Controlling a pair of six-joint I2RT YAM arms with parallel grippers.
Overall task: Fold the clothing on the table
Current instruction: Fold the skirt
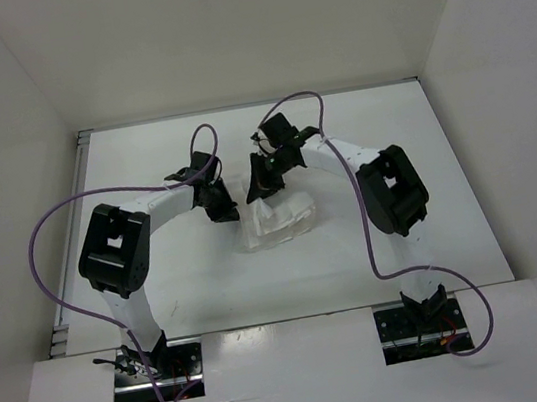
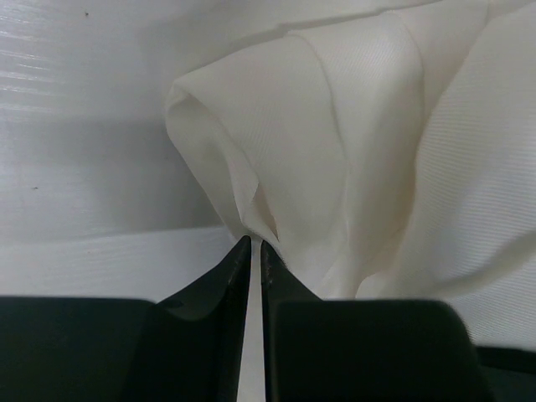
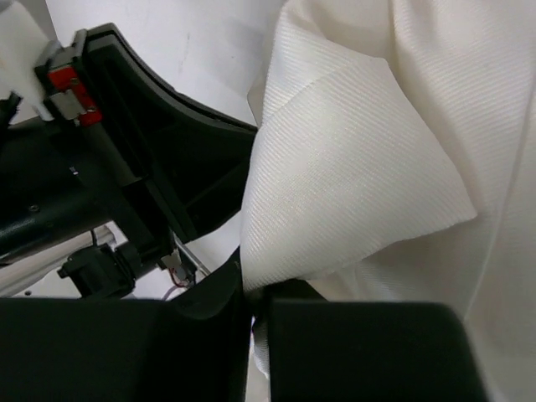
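The clothing lies as a small bunched white bundle in the middle of the table, between both arms. My left gripper sits at the bundle's left far corner. In the left wrist view its jaws stand almost together, pinching a folded edge of the clothing at their tips. My right gripper is just beyond the bundle's far edge. In the right wrist view it is shut on a doubled flap of the clothing, and cloth shows between the fingers.
White walls enclose the table on three sides. Purple cables loop out from both arms. A metal rail runs along the table's left edge. The left arm's black wrist is close beside my right gripper.
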